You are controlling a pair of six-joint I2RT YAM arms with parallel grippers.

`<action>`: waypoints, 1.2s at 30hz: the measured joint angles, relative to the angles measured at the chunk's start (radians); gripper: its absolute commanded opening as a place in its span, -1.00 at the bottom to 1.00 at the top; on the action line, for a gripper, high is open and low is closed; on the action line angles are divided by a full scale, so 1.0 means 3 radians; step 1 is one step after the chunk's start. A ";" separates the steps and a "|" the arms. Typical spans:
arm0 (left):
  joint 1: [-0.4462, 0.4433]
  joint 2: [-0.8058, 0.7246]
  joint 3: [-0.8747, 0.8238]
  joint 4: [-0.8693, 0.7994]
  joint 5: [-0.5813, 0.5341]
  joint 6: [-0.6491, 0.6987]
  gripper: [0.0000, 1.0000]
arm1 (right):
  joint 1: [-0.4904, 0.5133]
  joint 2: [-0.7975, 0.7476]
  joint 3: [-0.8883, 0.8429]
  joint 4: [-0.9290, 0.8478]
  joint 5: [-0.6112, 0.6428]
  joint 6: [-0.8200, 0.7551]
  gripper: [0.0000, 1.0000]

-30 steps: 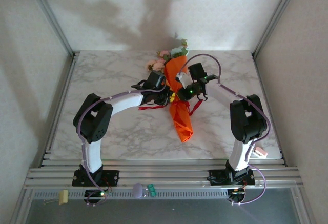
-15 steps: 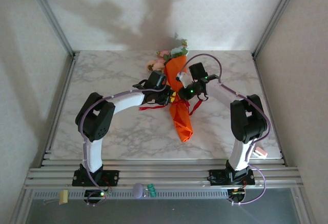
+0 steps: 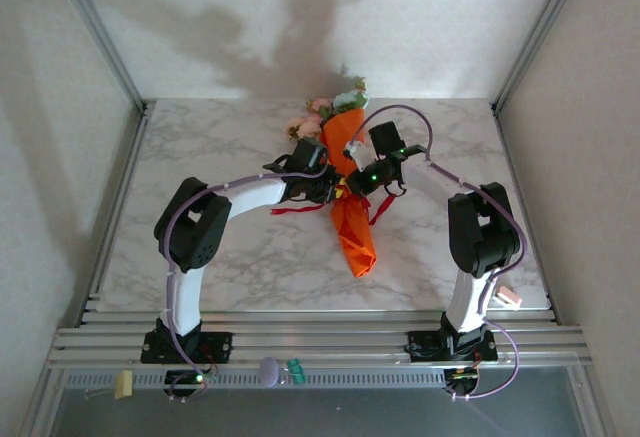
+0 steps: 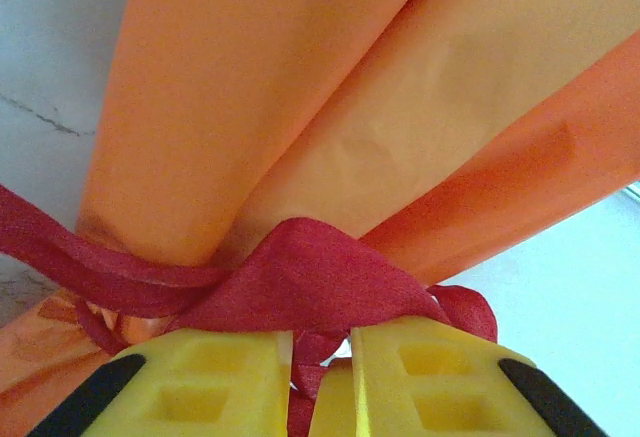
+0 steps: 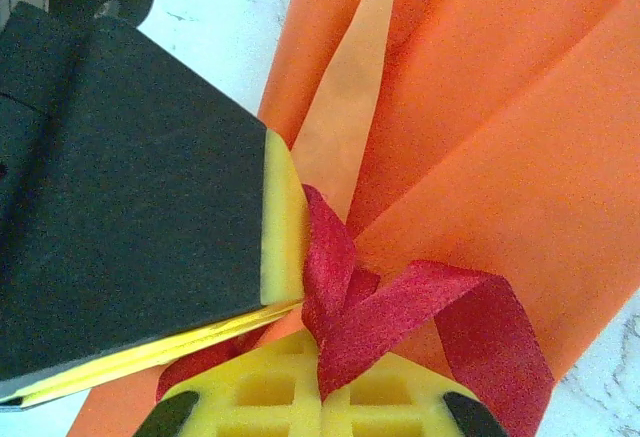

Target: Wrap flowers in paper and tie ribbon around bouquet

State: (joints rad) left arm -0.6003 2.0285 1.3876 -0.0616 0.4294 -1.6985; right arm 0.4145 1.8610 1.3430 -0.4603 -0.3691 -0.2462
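The bouquet (image 3: 352, 227) lies on the table as a slim orange paper (image 4: 350, 107) cone, with the flowers (image 3: 335, 107) poking out of its far end. The red ribbon (image 4: 300, 277) is wound round its middle, and loose tails (image 3: 290, 210) trail to either side. My left gripper (image 3: 330, 190) is at the cone's left side. Its yellow jaws (image 4: 320, 342) stand slightly apart, and a ribbon strand hangs loosely in the gap. My right gripper (image 5: 322, 377) is at the cone's right side, shut on the ribbon (image 5: 400, 307) where the strands cross. The left finger (image 5: 150, 207) is right beside it.
The marble table (image 3: 220, 247) is walled by white panels and metal posts. A small pink-white item (image 3: 508, 298) sits at the near right edge. A yellow clip (image 3: 123, 384) and a purple-green piece (image 3: 278, 370) rest on the front rail.
The left arm's elbow has slid a little to the right, pushing its gripper closer to the cone. The bouquet and right arm stay about where they were.
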 measured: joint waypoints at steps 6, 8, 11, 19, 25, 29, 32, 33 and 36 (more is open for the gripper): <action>0.0000 0.0001 0.0000 0.0020 -0.0001 -0.0010 -0.42 | -0.0015 0.0024 0.0000 0.0000 -0.0008 0.0001 -1.00; 0.0000 0.0001 0.0000 0.0027 -0.0003 -0.0010 -0.44 | -0.0015 0.0027 0.0000 0.0000 -0.0008 0.0001 -1.00; 0.0000 0.0003 0.0000 0.0029 -0.0001 -0.0009 -0.48 | -0.0015 0.0028 0.0000 0.0000 -0.0014 0.0001 -1.00; 0.0013 0.0014 0.0004 0.0025 -0.0032 0.0042 -0.68 | -0.0037 0.0085 0.0013 0.0001 -0.0090 0.0015 -1.00; 0.0051 0.0014 0.0036 0.0014 -0.0123 0.0107 -0.68 | -0.0039 0.0125 0.0043 -0.0001 -0.0090 0.0025 -0.99; 0.0052 0.0014 0.0039 0.0014 -0.0136 0.0134 -0.68 | -0.0039 0.0164 0.0106 0.0000 -0.0097 0.0036 -1.00; 0.0052 0.0014 0.0039 0.0018 -0.0140 0.0148 -0.67 | -0.0042 0.0195 0.0128 -0.0001 -0.0160 0.0052 -1.00; 0.0052 0.0014 0.0038 0.0018 -0.0141 0.0154 -0.67 | -0.0042 0.0201 0.0130 -0.0001 -0.0186 0.0053 -1.00; 0.0065 0.0011 0.0034 0.0023 -0.0164 0.0174 -0.58 | -0.0042 0.0212 0.0131 -0.0004 -0.0298 0.0069 -1.00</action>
State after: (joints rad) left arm -0.5808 2.0319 1.3979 -0.0547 0.3801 -1.6463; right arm 0.4019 1.9247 1.3823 -0.4614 -0.4583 -0.2256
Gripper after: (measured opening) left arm 0.183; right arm 0.058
